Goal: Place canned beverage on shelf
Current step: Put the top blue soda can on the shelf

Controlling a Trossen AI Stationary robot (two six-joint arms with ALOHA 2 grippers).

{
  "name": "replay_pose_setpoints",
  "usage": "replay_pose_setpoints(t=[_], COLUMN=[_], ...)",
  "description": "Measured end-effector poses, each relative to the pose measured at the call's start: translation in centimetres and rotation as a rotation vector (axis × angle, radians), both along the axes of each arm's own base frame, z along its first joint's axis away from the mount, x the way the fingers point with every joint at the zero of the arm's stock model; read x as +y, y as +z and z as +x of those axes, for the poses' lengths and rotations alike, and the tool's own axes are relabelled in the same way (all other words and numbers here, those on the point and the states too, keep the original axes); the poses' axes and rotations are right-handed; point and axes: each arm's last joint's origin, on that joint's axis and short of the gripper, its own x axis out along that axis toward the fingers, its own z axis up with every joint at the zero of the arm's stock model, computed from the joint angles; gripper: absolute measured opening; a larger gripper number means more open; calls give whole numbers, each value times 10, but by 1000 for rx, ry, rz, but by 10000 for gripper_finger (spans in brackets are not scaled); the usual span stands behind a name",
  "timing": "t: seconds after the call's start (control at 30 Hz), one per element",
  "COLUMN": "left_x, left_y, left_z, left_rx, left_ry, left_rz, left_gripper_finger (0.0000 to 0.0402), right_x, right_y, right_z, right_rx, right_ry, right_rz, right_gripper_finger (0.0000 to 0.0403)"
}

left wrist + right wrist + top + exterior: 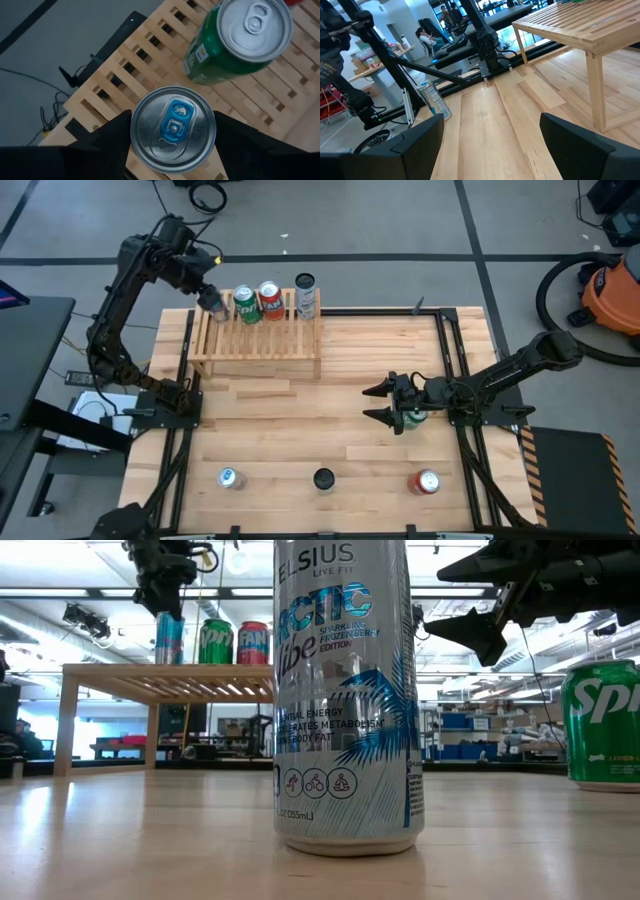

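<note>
1. Left pincer [212,300], seen from above, is clenched on a slim silver can with a blue tab [213,302] at the left end of the low light-wood slatted shelf [258,340]. A green can [245,305], a red can [270,300] and a pale grey can [305,296] stand along the shelf's back. Right pincer [385,404] hangs released, mid-worktop, a green can [414,418] just behind it. Three more cans stand on the wooden worktop [330,430] near its front edge.
2. Low view: the left pincer [168,602] holds the slim can [169,638] upright, its base at the shelf [165,682] top, beside the green can [215,642]. A tall silver-and-blue can [342,690] fills the foreground.
3. Left wrist view: dark fingers [114,131] press both sides of the silver can [173,129] over the slats [130,70]; the green can [235,40] stands near.
4. Right wrist view: the fingers [422,135] stand apart with nothing between them; the shelf [585,30] lies ahead.
</note>
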Motion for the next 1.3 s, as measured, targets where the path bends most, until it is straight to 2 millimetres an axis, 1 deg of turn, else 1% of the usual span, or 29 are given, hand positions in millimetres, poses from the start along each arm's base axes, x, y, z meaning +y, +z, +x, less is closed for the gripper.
replay_pose_setpoints(t=[0.17, 0.33, 0.63, 1.17, 1.3], left_x=[1, 0, -2, -4, -5], left_y=[0, -1, -1, -1, 5], left_z=[-5, -6, -6, -6, -7], left_rx=[10, 24, 53, 75, 83], left_ry=[-106, -249, -402, -481, -478], left_rz=[18, 42, 73, 97, 113], left_gripper_finger=[254, 254, 254, 254, 254], right_x=[0, 0, 0, 0, 0], right_y=[0, 0, 0, 0, 0], right_z=[0, 0, 0, 0, 0], right_rx=[1, 0, 0, 0, 0], right_ry=[0, 0, 0, 0, 0], right_rz=[0, 0, 0, 0, 0], right_gripper_finger=[339, 339, 339, 339, 339])
